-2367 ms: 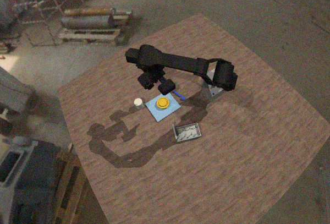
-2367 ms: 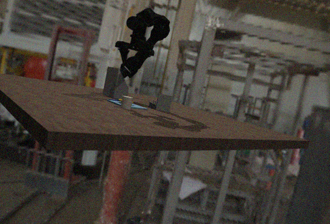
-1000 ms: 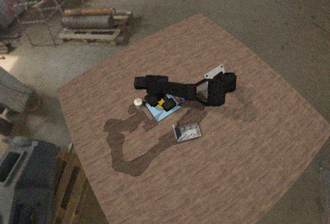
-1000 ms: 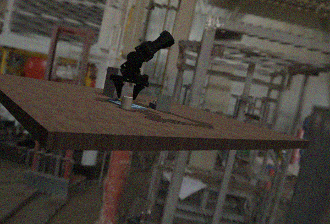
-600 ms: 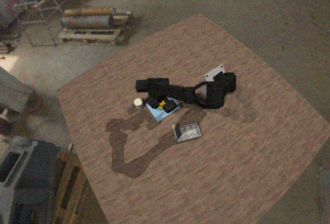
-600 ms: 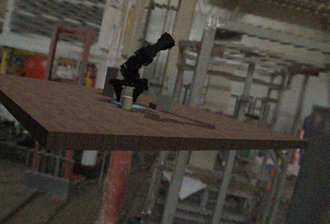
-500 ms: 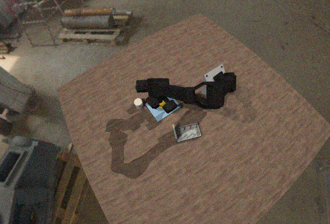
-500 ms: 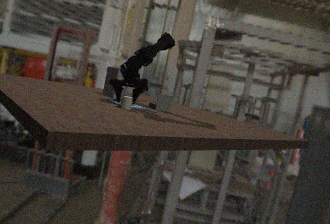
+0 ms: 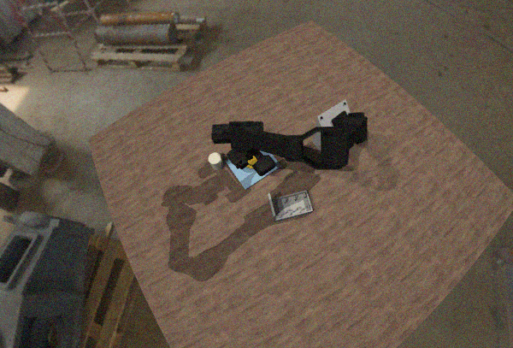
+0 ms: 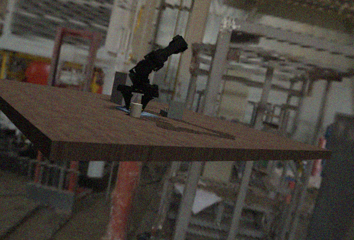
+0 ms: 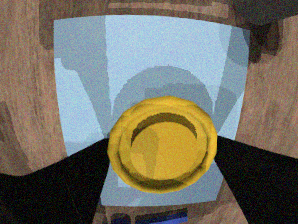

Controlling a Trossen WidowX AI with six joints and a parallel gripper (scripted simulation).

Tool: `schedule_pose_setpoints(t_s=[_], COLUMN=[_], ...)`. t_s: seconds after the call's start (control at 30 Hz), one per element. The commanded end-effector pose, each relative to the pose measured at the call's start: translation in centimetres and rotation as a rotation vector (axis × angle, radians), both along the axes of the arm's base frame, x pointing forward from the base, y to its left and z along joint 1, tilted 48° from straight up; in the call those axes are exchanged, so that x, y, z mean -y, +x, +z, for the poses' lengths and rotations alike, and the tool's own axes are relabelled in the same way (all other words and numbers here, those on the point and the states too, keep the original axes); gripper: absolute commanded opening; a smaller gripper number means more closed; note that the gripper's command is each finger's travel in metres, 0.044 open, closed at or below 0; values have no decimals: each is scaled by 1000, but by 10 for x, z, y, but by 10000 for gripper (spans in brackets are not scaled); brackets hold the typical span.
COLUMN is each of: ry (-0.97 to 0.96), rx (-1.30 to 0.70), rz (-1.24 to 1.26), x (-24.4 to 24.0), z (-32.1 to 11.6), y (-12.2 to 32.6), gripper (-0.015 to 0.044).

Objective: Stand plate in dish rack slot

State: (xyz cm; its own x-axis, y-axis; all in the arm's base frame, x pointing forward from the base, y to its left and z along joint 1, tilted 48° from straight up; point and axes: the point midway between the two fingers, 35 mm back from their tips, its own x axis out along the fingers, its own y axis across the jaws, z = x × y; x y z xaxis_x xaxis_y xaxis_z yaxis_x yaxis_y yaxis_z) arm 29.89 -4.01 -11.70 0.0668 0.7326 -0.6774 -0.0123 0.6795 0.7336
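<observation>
The yellow round plate (image 9: 252,161) (image 11: 165,150) is face up over the light blue mat (image 9: 246,179) (image 11: 150,40); a lift off it cannot be made out. My gripper (image 9: 254,162) (image 10: 135,109) (image 11: 161,143) points down, with one black finger against each side of the plate's rim; it is shut on the plate across its width. The fingertips are partly hidden by the rim. A grey frame (image 9: 294,215) with a raised end wall, apparently the dish rack, lies to the right of and below the mat in the top view. Its slots are too small to make out.
A pale cup (image 9: 215,160) (image 10: 135,110) stands beside the mat. A blue item (image 11: 170,216) lies at the mat's other side. A white board (image 9: 335,113) is near the arm's base. A dark upright panel (image 10: 118,88) stands behind the mat in the exterior view.
</observation>
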Motion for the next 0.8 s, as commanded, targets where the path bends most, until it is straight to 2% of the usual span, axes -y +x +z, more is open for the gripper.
schedule_pose_setpoints(t_s=[0.0, 0.37, 0.77], ry=[2, -11, -15], rx=[-2, -3, -3], rz=[-4, -8, -7], x=[0, 43, 92], z=[0, 30, 71], y=[0, 6, 4], gripper=[284, 0, 0])
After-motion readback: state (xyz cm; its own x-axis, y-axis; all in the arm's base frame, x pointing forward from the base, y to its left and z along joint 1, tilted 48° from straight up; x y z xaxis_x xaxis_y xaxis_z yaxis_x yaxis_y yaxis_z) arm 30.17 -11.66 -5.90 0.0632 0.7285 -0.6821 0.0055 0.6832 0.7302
